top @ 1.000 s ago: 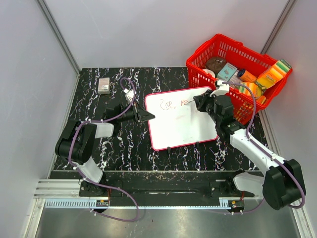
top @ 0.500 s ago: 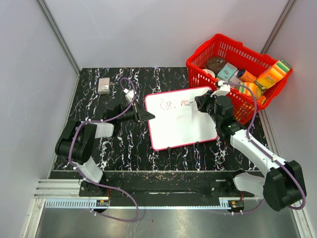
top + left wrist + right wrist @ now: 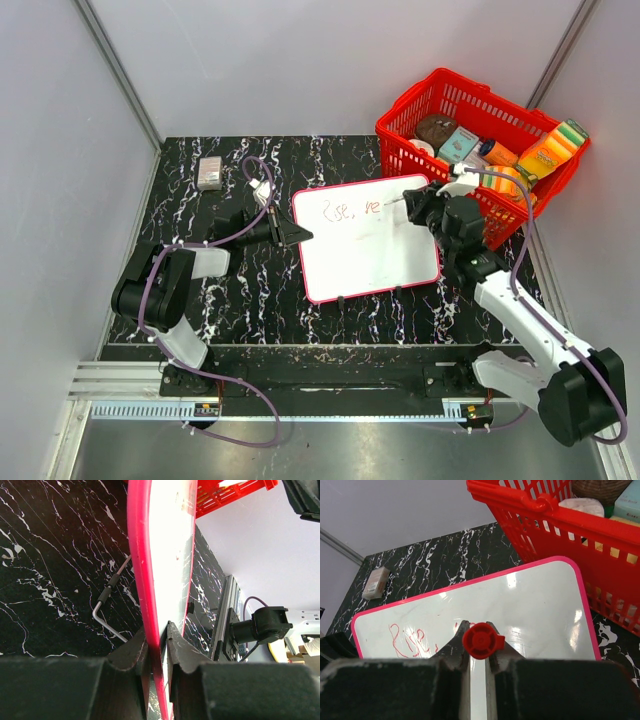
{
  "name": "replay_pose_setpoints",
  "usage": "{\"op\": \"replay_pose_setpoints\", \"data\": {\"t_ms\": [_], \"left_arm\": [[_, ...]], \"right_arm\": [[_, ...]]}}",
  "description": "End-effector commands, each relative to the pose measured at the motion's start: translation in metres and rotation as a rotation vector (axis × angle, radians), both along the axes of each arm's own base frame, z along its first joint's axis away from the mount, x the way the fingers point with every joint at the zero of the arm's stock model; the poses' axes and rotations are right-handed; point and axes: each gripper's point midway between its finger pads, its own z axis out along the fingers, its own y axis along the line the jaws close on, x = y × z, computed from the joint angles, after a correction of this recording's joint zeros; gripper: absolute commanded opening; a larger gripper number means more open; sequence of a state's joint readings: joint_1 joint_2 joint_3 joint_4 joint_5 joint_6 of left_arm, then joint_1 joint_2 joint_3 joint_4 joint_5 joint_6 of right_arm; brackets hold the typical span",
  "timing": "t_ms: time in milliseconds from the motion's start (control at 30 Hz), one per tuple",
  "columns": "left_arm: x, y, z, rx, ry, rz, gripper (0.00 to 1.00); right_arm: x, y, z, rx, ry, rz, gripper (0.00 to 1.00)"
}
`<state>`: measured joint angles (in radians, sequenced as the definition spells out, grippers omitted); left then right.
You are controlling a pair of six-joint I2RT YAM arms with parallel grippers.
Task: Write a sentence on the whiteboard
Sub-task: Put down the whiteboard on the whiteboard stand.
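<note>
Far left on the table (image 3: 230,300) sits a small grey block (image 3: 209,172), untouched and well apart from the work. The left gripper (image 3: 291,233) is closed on the whiteboard (image 3: 370,250) at its left red rim. In the left wrist view a finger sits on each face of the board and the jaws are nearly together, so it's a steadying grip with no shift in the last second.

The whiteboard lies mid-table between the two arms, its far right corner just beside the red basket (image 3: 480,130). The sentence (image 3: 347,209) is in the top row, left part: one looped red word, a comma, then the start of a second word. The rest of the board is blank.

The right gripper (image 3: 478,630) is clamped narrow on a red marker (image 3: 480,640), cap end toward the wrist camera. What changed: the right gripper has slid right along the row, toward the basket, and the tip now sits just past the last red stroke. I can't tell whether the tip is touching the board.

My read is mid-second-word, so the task is early and most of the sentence is still unwritten. One risk is the wrist crowding the basket wall as the line runs right.
</note>
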<state>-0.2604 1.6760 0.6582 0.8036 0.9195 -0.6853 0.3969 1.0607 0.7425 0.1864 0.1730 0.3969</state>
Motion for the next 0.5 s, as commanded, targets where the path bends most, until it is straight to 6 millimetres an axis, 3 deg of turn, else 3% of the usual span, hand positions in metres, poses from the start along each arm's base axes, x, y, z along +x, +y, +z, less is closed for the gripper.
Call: {"op": "replay_pose_setpoints", "data": {"t_ms": [0,233,467], "left_arm": [[0.002,-0.006,0.015,0.016,-0.137,-0.021,0.00],[0.001,-0.005,0.014,0.016,-0.134,-0.021,0.00],[0.002,-0.006,0.015,0.014,-0.136,-0.024,0.00]], "right_arm": [[0.008,-0.016,0.029,-0.020,-0.063,-0.065,0.00],[0.019,-0.016,0.019,-0.015,-0.031,-0.057,0.00],[0.023,-0.011,0.024,0.002,-0.042,-0.037,0.00]]}}
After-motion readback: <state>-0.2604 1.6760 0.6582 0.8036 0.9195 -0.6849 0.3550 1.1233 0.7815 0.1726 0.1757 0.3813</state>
